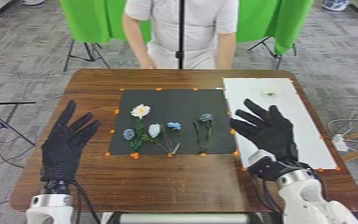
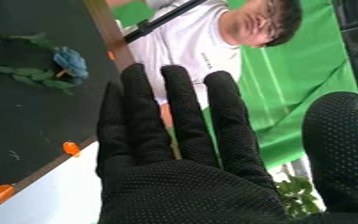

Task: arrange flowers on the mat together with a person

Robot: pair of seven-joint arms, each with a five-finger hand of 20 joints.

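Brown is shown by the bench, near-black by the mat, white by the sheet, orange by the tape. Flowers are coloured blue and white, their stems green. The right hand is gloved in finely dotted black.

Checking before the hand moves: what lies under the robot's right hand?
White sheet runs beneath the right hand, with the dark mat to its left; what the hand itself covers can't be seen.

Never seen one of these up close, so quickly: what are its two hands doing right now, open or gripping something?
Left hand: open, holding nothing.
Right hand: open, holding nothing, over the white sheet's edge.
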